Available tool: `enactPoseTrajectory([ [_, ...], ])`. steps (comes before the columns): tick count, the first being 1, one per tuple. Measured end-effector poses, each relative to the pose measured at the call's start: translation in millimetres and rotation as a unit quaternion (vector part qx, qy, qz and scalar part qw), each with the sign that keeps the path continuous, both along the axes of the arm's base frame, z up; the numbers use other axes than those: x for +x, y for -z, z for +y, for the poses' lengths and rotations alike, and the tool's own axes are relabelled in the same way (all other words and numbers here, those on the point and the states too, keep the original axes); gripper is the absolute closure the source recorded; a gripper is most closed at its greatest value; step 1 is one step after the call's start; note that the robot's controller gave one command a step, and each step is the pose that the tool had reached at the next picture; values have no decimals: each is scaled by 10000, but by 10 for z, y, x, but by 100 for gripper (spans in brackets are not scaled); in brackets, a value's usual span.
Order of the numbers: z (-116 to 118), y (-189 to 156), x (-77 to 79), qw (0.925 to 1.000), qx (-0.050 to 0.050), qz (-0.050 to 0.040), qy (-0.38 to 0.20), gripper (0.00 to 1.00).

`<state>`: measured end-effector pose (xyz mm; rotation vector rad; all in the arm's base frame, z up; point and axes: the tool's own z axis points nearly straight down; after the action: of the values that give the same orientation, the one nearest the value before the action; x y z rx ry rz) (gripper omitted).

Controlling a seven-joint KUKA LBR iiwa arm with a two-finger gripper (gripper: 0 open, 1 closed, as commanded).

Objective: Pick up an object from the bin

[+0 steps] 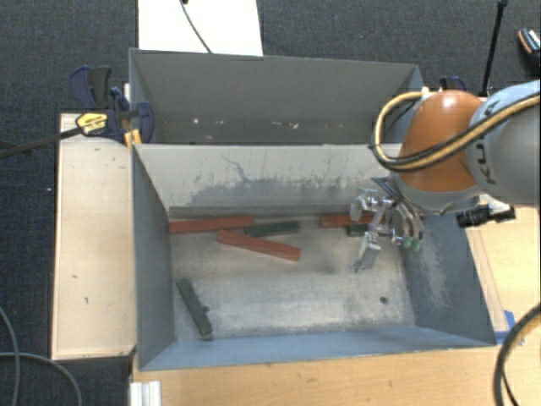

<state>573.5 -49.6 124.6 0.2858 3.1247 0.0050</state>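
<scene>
Claw (369, 242) hangs low in the bin (439, 277), near its back wall and right slope; how far open it is, or whether it grips anything, cannot be told. Just beside it, view's left, a short red-brown bar (336, 221) lies along the back wall. Farther left lie a dark green bar (272, 226), a tilted red-brown bar (258, 246) and a long red-brown bar (210, 224). Bare floor spreads before the claw; a second green bar (193, 308) lies well apart, front left.

The arm (507, 142) hangs low in the grey bin (152, 252) beside its rightmost red-brown bar (336, 221).
</scene>
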Motion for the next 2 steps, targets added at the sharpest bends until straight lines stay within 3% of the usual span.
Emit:
enactPoseTrajectory([
  [1, 829, 147, 75, 9966, 2, 6, -830, 0],
  [2, 1205, 547, 156, 9774, -7, 23, -2115, 0],
])
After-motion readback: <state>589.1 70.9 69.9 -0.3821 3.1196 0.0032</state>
